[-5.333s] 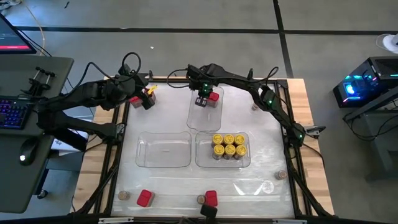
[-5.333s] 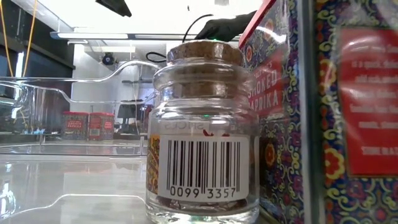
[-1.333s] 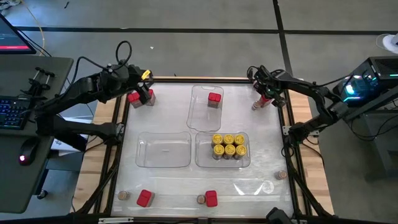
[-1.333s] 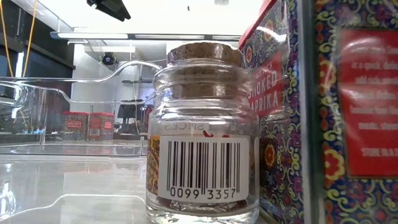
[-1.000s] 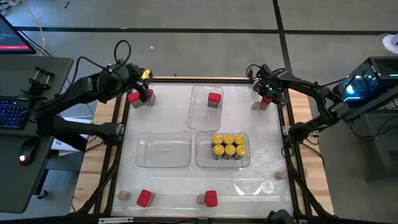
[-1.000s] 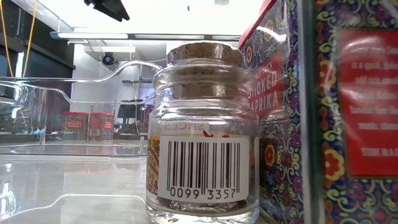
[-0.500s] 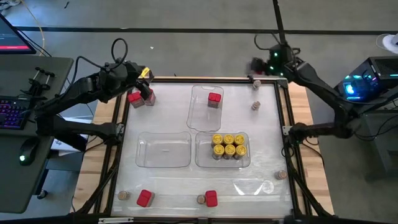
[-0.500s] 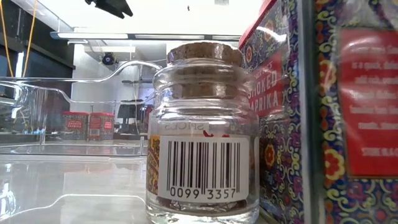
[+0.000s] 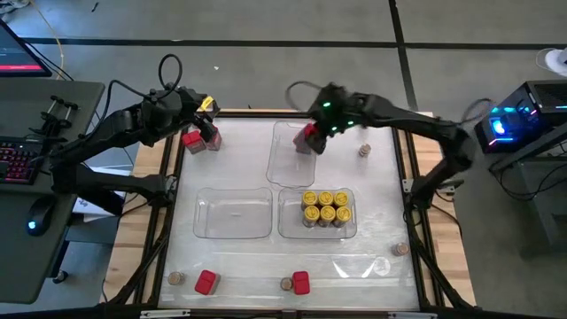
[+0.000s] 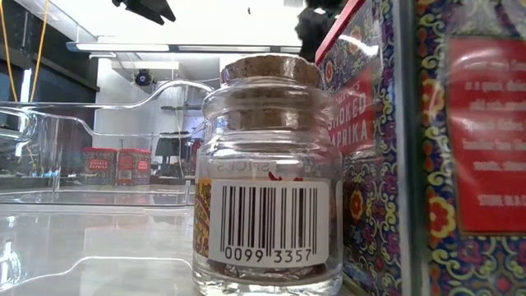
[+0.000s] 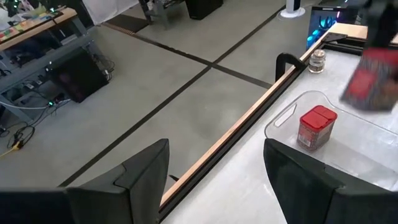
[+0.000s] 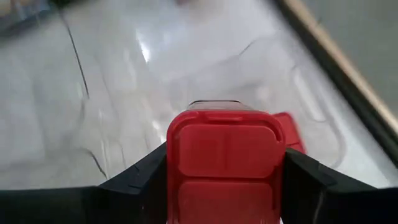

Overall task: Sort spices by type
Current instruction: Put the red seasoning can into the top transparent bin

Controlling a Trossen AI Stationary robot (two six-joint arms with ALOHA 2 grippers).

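My right gripper (image 9: 312, 137) is shut on a red spice box (image 12: 224, 149) above the far clear tray (image 9: 285, 168). Another red box (image 12: 290, 132) stands on its base in that tray. My left gripper (image 9: 205, 122) stands open at the far left with nothing between its fingers, above two red boxes (image 9: 190, 140) standing on the table. Several yellow-lidded jars (image 9: 325, 208) stand in the right-hand tray. A small brown jar (image 9: 363, 151) stands at the far right. My right gripper pinches the red box between its two fingers by two opposite sides (image 12: 171, 155), just below its lid. The fingers come from above, pointing down, and the lid faces up toward the wrist. The box hangs tilted over the far tray, clear of the table.
An empty clear tray (image 9: 233, 213) lies left of the jars' tray. Along the near edge stand two red boxes (image 9: 205, 282) (image 9: 301, 283) and small jars (image 9: 174, 278) (image 9: 286, 283); another jar (image 9: 400, 249) stands at the right edge. A cork-stoppered jar (image 10: 267, 173) fills the low view.
My right gripper has risen from the table's far right corner with the red box and swung toward the left edge, ending over the far tray. The small brown jar has stayed at the far right. My left arm has kept still.
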